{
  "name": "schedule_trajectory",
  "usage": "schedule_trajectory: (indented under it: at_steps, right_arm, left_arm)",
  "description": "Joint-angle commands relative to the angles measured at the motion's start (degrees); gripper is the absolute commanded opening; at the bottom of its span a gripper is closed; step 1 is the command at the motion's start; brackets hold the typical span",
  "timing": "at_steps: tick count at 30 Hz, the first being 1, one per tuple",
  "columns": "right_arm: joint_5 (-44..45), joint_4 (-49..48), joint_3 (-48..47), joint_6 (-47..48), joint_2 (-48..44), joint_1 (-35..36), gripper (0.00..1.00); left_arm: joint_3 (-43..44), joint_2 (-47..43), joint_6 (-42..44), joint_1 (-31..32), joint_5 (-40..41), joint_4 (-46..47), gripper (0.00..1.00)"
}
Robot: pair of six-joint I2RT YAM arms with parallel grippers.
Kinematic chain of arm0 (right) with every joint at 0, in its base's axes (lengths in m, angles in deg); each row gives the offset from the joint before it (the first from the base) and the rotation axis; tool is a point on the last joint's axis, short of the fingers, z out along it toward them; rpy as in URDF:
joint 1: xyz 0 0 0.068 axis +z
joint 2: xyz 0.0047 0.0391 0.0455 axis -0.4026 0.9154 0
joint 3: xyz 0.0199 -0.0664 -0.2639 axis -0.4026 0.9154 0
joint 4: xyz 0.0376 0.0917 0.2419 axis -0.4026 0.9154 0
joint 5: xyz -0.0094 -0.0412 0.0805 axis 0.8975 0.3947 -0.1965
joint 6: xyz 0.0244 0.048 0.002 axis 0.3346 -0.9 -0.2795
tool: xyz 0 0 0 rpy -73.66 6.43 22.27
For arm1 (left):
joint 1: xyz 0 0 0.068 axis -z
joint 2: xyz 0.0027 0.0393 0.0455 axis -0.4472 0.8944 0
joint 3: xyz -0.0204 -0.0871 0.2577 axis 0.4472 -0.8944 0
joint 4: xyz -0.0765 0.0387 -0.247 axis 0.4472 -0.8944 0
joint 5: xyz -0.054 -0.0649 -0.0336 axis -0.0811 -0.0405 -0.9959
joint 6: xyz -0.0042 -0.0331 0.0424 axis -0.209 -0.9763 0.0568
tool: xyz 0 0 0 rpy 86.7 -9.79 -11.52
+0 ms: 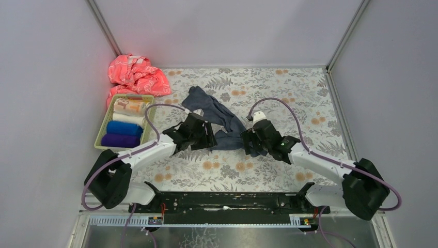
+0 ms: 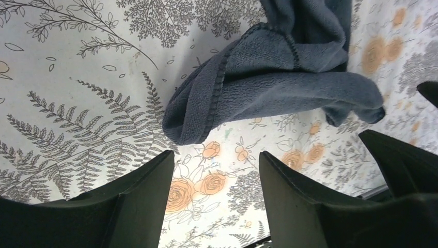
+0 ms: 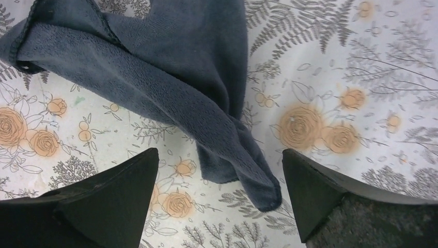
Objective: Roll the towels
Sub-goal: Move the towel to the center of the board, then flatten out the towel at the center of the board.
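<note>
At the far left a green basket [image 1: 104, 123] holds rolled towels (purple roll [image 1: 120, 140] nearest, blue roll [image 1: 124, 128] behind it), with a pink cloth [image 1: 135, 74] bunched beyond. The left hand [image 2: 216, 161] hangs spread and empty just near the folded edge of the dark grey-blue towel [image 1: 217, 120], which lies crumpled mid-counter [image 1: 289, 98]. The right hand [image 3: 219, 157] is spread wide, with the towel's near tip lying between its fingers, clear of both.

I count one dark blue-grey towel [image 1: 217, 116] at twelve o'clock, one pink cloth [image 1: 135, 75] at eleven, and one green basket [image 1: 103, 126] at ten. It holds four rolls: a cream roll [image 1: 129, 106], a white roll [image 1: 127, 119], a blue roll [image 1: 124, 129] and a purple roll [image 1: 120, 140].
</note>
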Motion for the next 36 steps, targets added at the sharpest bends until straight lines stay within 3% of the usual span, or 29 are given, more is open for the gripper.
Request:
schedule_trajectory:
  at_steps: [1, 9, 18, 28, 36]
  right_arm:
    - [-5.8, -4.6, -5.4, -0.1, 5.3, -1.2, 0.95]
    - [-8.0, -4.0, -7.9, 2.0, 7.5, -2.8, 0.93]
    - [-11.6, -2.9, -5.8, 4.5, 3.4, -4.2, 0.94]
    - [-12.3, -4.8, -1.4, 4.1, -1.8, -4.2, 0.94]
    - [-12.4, -4.2, -1.4, 4.5, -2.3, -4.3, 0.94]
  left_arm:
    - [1.2, 2.3, 4.8, -0.3, 1.1, 0.7, 0.61]
    - [10.0, 6.0, 14.3, -0.6, 1.2, -1.3, 0.61]
    - [29.5, 21.7, 44.2, -0.6, 3.3, -20.4, 0.62]
    - [30.2, 23.0, 69.3, -0.8, -6.7, -15.8, 0.67]
    - [33.0, 27.4, 79.8, -1.5, -13.9, -16.3, 0.68]
